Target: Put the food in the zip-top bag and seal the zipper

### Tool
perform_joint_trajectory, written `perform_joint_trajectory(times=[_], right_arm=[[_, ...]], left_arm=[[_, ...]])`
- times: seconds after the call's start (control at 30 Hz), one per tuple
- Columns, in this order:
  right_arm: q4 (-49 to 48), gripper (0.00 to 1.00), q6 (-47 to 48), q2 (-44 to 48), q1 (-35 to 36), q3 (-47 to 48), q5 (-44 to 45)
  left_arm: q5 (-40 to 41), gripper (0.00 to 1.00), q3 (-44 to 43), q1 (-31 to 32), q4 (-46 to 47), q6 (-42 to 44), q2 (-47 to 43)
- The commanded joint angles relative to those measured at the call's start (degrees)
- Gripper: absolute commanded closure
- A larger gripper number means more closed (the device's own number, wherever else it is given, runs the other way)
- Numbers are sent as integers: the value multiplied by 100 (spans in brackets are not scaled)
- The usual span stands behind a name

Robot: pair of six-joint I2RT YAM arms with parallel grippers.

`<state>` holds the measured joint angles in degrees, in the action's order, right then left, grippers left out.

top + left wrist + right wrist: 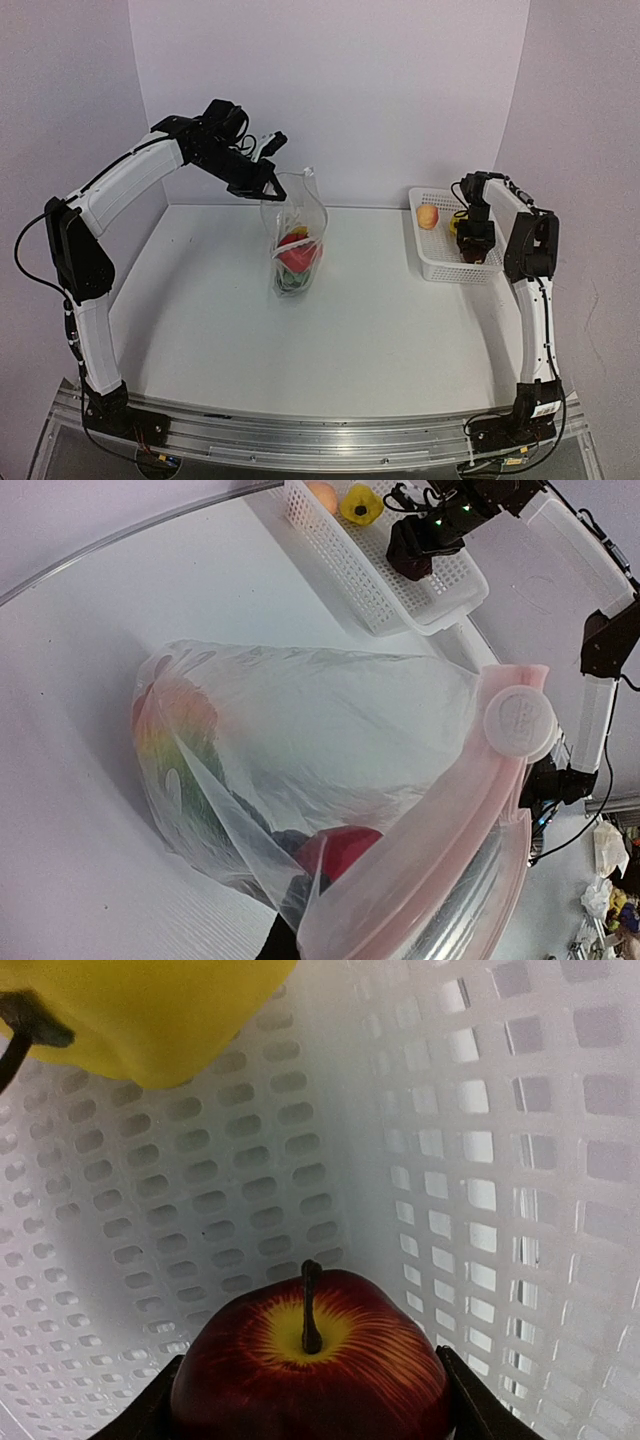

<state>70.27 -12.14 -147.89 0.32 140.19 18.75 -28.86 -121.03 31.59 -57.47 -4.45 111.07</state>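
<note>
The clear zip-top bag (296,235) hangs upright over the table middle, with red and green food (297,252) at its bottom. My left gripper (262,186) is shut on the bag's mouth edge and holds it up. In the left wrist view the bag (300,730) fills the middle and lower part of the frame; its zipper strip (440,820) looks pinkish and curves close to the camera, and a red piece (352,850) shows through. My right gripper (476,246) is down in the white basket (436,268). Its fingers (462,1405) close on both sides of a dark red apple (310,1360).
A peach-coloured fruit (428,216) and a yellow pepper (455,223) lie in the basket's far end; the pepper (140,1010) is just beyond the apple. The perforated basket wall (490,1160) stands close on the right. The basket sits at the table's right edge.
</note>
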Motion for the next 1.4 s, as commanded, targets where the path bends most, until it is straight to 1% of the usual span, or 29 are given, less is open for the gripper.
perform_joint_trajectory(times=[0.0,0.07,0.2,0.3,0.37,0.47,0.53,0.6,0.7,0.8,0.97,1.07,1.2,1.37], right_arm=[[-204,48,86,249,9,-69,-35],[-227,55,91,447,13,-61,-170],[-275,65,129,1185,184,57,-526],[-536,68,227,2044,546,-26,-1091],[-1001,69,384,2758,907,-340,-1603],[-1917,70,645,3888,1572,-1214,-2512],[-2721,70,652,4460,2083,-1804,-3204],[-3792,71,278,5012,2533,-2629,-3790],[-5748,72,-812,5496,3206,-3774,-4285],[-6942,73,-1551,5420,3865,-4374,-4222],[-7985,74,-2208,4870,4639,-4613,-3886],[-8017,77,-2388,4564,4805,-4575,-3655],[-8005,80,-2472,4500,4949,-4935,-3066],[-7355,81,-2159,4592,5151,-5282,-1717]], left_arm=[[-20,100,-46,-3,131,90,-51],[-18,100,-44,1,131,93,-57],[-4,100,-70,3,131,93,-56],[54,100,-115,5,138,94,-49],[98,100,-147,7,143,106,-58],[209,100,-221,40,134,151,-58],[284,100,-293,65,131,177,-54],[370,100,-356,104,115,207,-33],[429,100,-413,176,113,216,-16],[440,100,-413,244,117,212,-7],[416,100,-402,303,114,200,-33],[395,100,-387,327,114,193,-46],[381,100,-375,353,114,194,-72],[332,100,-402,363,105,194,-75]])
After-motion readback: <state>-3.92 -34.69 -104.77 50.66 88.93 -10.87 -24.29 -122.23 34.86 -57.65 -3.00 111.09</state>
